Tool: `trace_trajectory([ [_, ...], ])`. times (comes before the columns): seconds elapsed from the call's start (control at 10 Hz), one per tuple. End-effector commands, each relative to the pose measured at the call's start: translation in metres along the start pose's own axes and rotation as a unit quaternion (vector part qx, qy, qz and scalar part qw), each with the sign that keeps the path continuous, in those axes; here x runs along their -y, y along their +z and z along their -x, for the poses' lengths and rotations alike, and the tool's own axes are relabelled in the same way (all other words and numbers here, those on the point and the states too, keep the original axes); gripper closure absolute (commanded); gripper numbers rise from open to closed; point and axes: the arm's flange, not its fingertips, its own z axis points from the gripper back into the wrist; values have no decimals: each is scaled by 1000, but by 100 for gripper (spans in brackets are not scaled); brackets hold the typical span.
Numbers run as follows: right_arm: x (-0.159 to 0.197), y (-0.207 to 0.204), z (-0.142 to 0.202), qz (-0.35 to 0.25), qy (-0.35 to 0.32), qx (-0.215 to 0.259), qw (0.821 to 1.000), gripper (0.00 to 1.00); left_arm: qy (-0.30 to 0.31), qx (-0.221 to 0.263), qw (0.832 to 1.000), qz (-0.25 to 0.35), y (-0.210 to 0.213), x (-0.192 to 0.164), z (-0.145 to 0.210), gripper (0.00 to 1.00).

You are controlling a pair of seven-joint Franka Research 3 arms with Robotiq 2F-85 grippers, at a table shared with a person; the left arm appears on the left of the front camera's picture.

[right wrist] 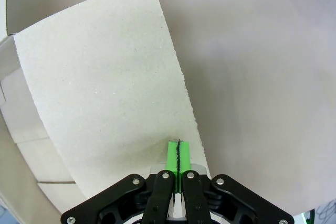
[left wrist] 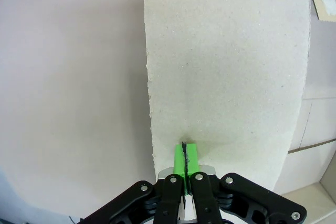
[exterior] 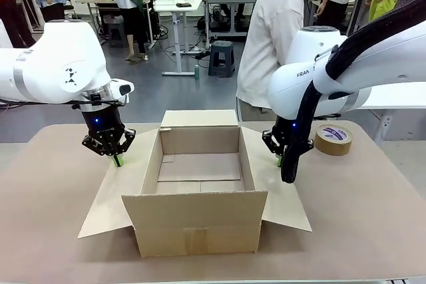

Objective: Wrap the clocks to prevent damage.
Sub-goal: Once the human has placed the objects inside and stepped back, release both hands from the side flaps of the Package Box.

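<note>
Found the left pincer shut, green pads pressed flat together with nothing between them, pointing straight down. Saw its tip set on the left flap of an open cardboard box, close to that flap's outer edge and seemingly touching it. Found the right pincer closed the same way, pads together on nothing. Saw its tip down on the right flap near the outer edge.

Noted both side flaps splayed outward and sloping low toward the desk. Noted the far flap folded back behind the box. Looked into the box and saw only its plain cardboard floor and walls. Placed the box in the middle of the desk, between the two arms.

Spotted a roll of brown tape lying flat on the desk on the robot's right, beyond the right arm and apart from the box. Made out a person in a pale top standing at the far side, behind the box.
</note>
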Motion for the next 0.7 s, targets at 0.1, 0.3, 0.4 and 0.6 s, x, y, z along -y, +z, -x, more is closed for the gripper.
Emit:
trace_trajectory([
  [0.1,-1,-1,1,3,1,0,1000,99,3,1,1000,-1,1,-1,0,100],
  [0.3,-1,-1,1,3,1,0,1000,99,3,1,1000,-1,1,-1,0,100],
  [0.4,-1,-1,1,3,1,0,1000,99,3,1,1000,-1,1,-1,0,100],
  [0.6,-1,-1,1,3,1,0,1000,99,3,1,1000,-1,1,-1,0,100],
])
